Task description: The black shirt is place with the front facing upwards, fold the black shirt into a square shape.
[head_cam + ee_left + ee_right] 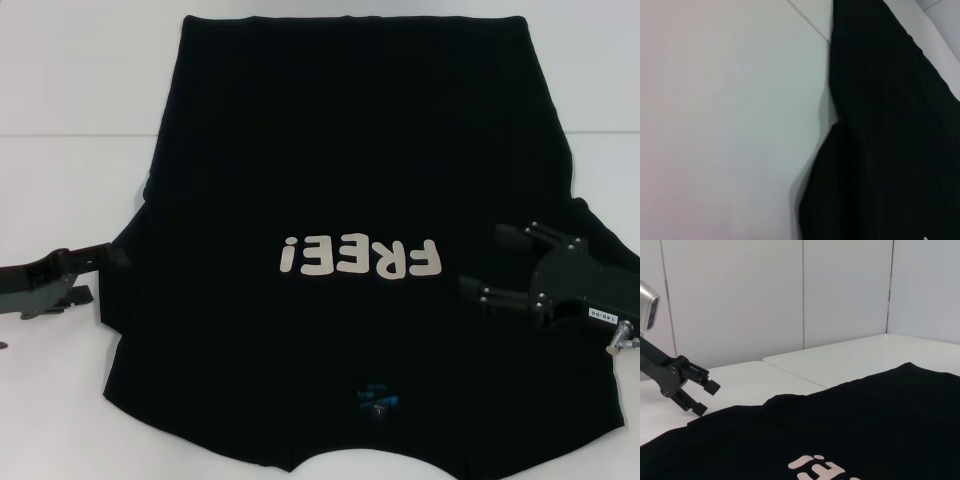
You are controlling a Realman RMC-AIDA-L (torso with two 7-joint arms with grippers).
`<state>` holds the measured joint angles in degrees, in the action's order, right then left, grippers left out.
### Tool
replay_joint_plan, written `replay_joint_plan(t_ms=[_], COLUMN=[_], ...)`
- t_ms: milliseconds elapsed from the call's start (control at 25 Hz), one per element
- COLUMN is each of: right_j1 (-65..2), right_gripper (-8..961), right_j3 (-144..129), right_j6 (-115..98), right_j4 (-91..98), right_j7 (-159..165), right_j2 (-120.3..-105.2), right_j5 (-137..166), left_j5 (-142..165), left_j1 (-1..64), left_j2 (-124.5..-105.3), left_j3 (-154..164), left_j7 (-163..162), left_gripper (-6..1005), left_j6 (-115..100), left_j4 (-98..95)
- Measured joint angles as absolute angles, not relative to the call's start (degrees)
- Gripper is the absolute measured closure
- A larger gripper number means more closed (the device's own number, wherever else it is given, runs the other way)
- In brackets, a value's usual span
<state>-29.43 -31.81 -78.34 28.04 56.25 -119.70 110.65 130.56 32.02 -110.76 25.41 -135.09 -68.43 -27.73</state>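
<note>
Both sets of jaws stand released: the right gripper hovers over the black shirt beside its lettering, the left gripper at the opposite sleeve edge. Each should pinch a sleeve and fold inward evenly. The shirt lies flat, front up, on the white surface.

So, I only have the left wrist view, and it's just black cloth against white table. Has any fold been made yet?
Observer: No. The black shirt lies flat, front up, with its FREE! lettering showing.
Operator: Where's my left gripper?
Observer: The left gripper is at the shirt's left sleeve edge, open, with nothing between its fingers.
Operator: And the right?
Observer: The right gripper is open over the shirt's right side, beside the lettering.
</note>
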Motion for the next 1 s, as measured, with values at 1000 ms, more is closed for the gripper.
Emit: replay_joint_plan(t_ms=[1000], right_j1=[-28.98], right_gripper=[11], right_j3=[-31.81], right_j6=[-79.13], right_j4=[28.04], right_j7=[56.25], right_j2=[-119.61], right_j5=[110.65], left_j5=[130.71], left_j1=[32.73], left_j2=[-110.97], left_j3=[25.22], left_j7=[-137.17], left_gripper=[82], left_j6=[-68.79], left_j4=[-26.36])
